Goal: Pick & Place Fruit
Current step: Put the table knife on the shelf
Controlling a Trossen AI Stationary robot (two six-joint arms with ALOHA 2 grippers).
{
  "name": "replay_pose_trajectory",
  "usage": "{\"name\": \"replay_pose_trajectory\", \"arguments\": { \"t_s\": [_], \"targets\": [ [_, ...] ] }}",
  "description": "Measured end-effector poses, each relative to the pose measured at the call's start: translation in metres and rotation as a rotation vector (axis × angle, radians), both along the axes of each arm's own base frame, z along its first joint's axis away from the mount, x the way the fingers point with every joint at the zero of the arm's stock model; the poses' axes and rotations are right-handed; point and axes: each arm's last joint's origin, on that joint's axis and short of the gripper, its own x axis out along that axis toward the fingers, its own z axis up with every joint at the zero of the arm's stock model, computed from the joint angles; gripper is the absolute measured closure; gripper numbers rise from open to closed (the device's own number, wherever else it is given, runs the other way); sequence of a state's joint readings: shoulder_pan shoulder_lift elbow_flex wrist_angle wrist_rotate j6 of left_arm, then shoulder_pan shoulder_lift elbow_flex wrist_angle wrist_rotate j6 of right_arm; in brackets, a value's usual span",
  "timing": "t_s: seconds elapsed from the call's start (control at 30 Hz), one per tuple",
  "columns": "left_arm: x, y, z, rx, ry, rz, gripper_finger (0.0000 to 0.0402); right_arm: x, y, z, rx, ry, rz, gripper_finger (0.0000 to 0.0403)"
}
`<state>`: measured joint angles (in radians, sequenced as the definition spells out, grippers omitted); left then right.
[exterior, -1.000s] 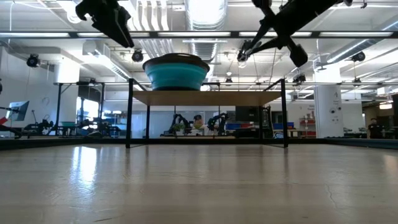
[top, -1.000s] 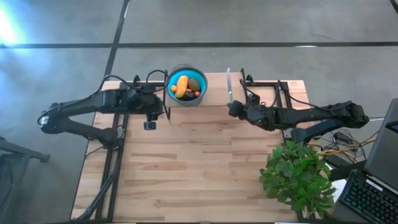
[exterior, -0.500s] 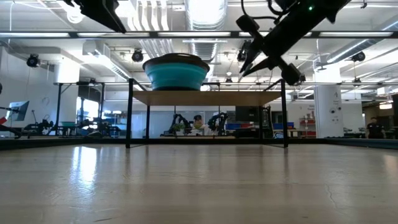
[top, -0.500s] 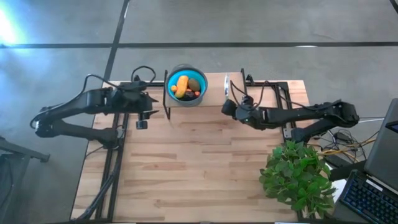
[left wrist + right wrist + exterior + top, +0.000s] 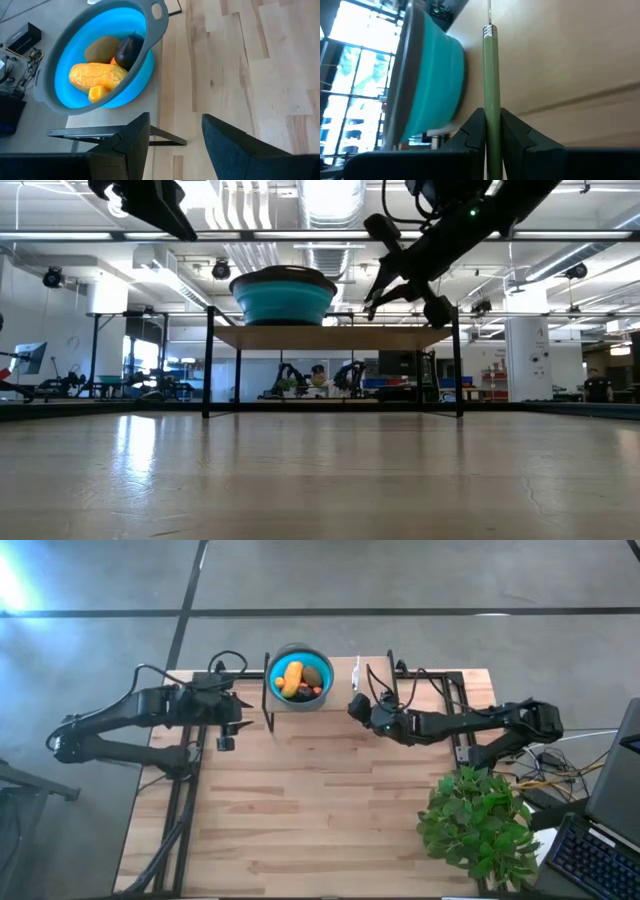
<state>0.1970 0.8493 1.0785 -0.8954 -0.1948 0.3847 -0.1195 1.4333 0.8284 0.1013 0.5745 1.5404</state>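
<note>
The fruit lies in a round blue bowl [image 5: 300, 677] on a raised wooden shelf [image 5: 330, 337] at the table's far edge. It is an elongated orange-yellow piece [image 5: 97, 75], an olive-green oval [image 5: 101, 47], a dark round one [image 5: 131, 47] and a few small orange bits [image 5: 97, 93]. My left gripper [image 5: 175, 145] hangs open to the left of the bowl, its fingers on nothing. My right gripper [image 5: 353, 705] is to the right of the bowl, shut on a slim green-handled utensil [image 5: 491, 80]. My right gripper pinches the utensil's green handle [image 5: 492, 120] between its two fingers, well back from the metal collar [image 5: 489, 31]. The fingers lie along the handle, slanting down toward the table's far edge. The handle juts forward past the fingertips, beside the bowl's wall [image 5: 435, 75]. Its far tip is cut off.
The shelf stands on thin black legs [image 5: 208, 360] above the wooden table [image 5: 320, 810]. A potted green plant [image 5: 475, 825] sits at the table's near right corner. A keyboard [image 5: 590, 855] lies beyond the right edge.
My right gripper has moved toward the table's left edge, closer to the bowl, and sunk a little, rolling at the wrist with the utensil still in its fingers. My left gripper has drawn back toward the table's left edge, away from the bowl.
</note>
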Motion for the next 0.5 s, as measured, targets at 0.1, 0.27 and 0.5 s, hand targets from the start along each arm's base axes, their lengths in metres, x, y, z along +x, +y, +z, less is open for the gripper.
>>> {"name": "replay_pose_trajectory", "arguments": {
  "t_s": [0.1, 0.27, 0.5],
  "targets": [
    [0.001, 0.000, -0.005, 0.003, 0.014, -0.001, 0.0216, 0.003, -0.003, 0.003, -0.012, 0.006, 0.001, 0.0374],
    [0.001, 0.000, -0.009, 0.004, 0.023, -0.002, 0.0216, 0.008, -0.010, 0.015, -0.009, 0.115, 0.008, 0.0374],
    [-0.001, 0.000, -0.008, 0.029, 0.022, -0.008, 0.0216, 0.019, -0.029, 0.041, -0.004, 0.292, 0.042, 0.0374]
  ]
}}
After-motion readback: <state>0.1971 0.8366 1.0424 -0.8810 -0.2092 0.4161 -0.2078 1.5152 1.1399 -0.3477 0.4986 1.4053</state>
